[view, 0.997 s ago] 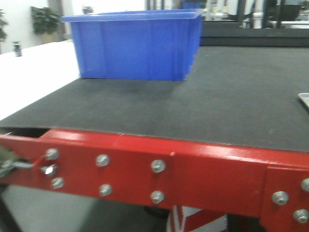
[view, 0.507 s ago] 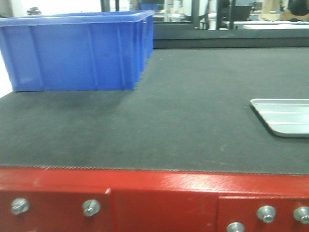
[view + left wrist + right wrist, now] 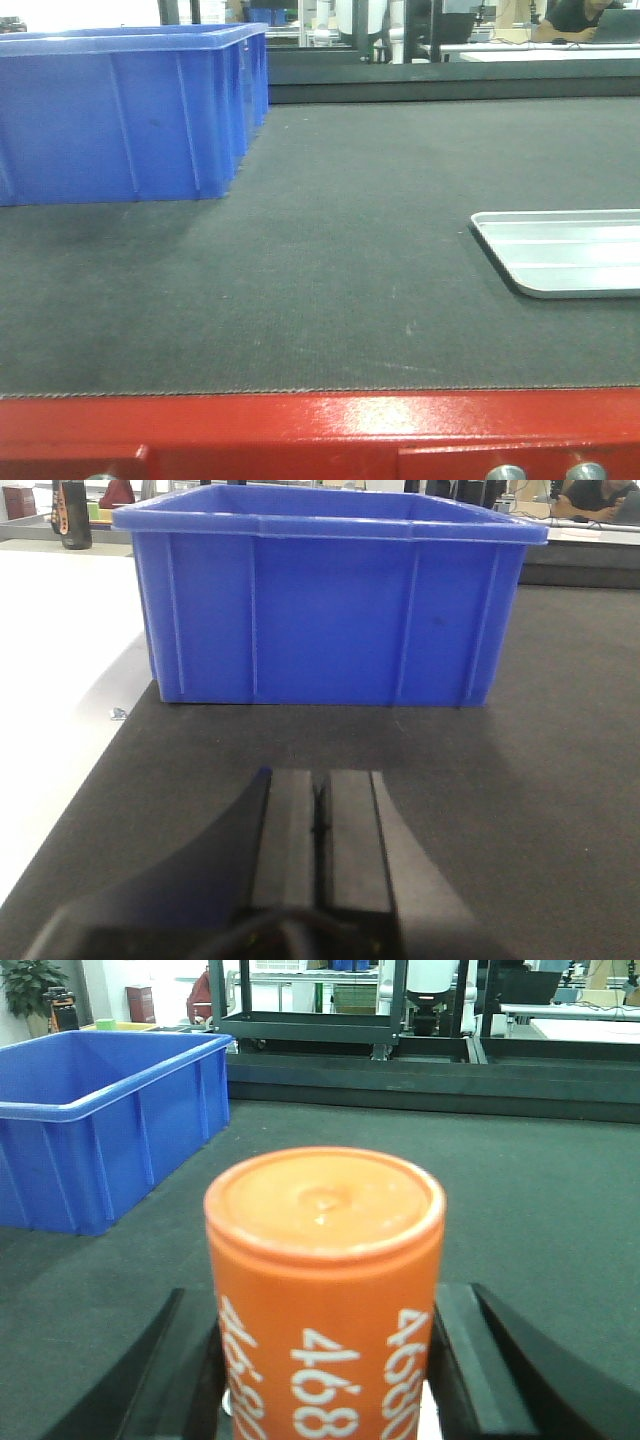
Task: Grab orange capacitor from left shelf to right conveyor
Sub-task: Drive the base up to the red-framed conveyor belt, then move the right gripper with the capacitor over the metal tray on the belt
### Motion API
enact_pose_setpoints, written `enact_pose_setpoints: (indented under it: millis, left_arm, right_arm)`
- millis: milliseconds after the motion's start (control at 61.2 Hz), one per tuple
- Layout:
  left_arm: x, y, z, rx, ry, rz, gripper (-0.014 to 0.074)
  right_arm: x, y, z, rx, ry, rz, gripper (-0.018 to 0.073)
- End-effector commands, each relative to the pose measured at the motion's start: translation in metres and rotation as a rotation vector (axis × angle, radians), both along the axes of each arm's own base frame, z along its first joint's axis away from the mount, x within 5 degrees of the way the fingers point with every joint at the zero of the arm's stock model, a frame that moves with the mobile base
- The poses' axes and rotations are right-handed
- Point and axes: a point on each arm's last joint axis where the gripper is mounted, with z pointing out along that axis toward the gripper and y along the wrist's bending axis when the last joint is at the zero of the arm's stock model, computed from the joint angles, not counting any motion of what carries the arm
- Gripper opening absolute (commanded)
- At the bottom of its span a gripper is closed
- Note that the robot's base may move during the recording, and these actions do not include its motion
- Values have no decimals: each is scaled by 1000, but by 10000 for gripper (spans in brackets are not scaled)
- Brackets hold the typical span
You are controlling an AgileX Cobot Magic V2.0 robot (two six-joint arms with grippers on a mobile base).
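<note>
The dark belt [image 3: 330, 300] spreads wide ahead of me, its red front edge [image 3: 300, 425] nearest. I judge this is where my load belongs, so I carry it here. The blue crate [image 3: 120, 120] sits far left and the silver tray [image 3: 570, 250] sits right, leaving bare belt between them for a set-down. My right gripper [image 3: 325, 1360] pinches the orange capacitor [image 3: 325, 1260] upright between its two fingers, so it can land on its base. My left gripper [image 3: 320, 820] hangs low facing the crate, fingers pressed together on nothing, kept aside.
</note>
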Motion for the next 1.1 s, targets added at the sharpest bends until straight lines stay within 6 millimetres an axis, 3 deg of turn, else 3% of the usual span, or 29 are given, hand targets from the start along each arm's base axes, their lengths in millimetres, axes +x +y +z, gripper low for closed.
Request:
enact_pose_setpoints:
  millis: [0, 425, 540, 703, 818, 916, 1079]
  left_arm:
    - [-1, 1, 10, -14, -102, 8, -127]
    - [-1, 1, 10, -14, -102, 8, -127]
    - [-1, 1, 10, -14, -102, 8, -127]
    - [-1, 1, 10, -14, -102, 8, -127]
    - [-1, 1, 10, -14, -102, 8, -127]
    - [-1, 1, 10, -14, -102, 8, -127]
    - [-1, 1, 10, -14, -102, 8, -127]
  right_arm:
    - [-2, 0, 17, 1, -117, -6, 139]
    - [-1, 0, 19, 3, -129, -5, 139]
    - [10, 2, 23, 2, -131, -1, 139]
    - [56, 13, 34, -2, -135, 14, 139]
    - [97, 23, 32, -7, -120, 27, 139]
    - [137, 32, 17, -14, -79, 38, 139]
    - [180, 43, -16, -22, -54, 60, 139]
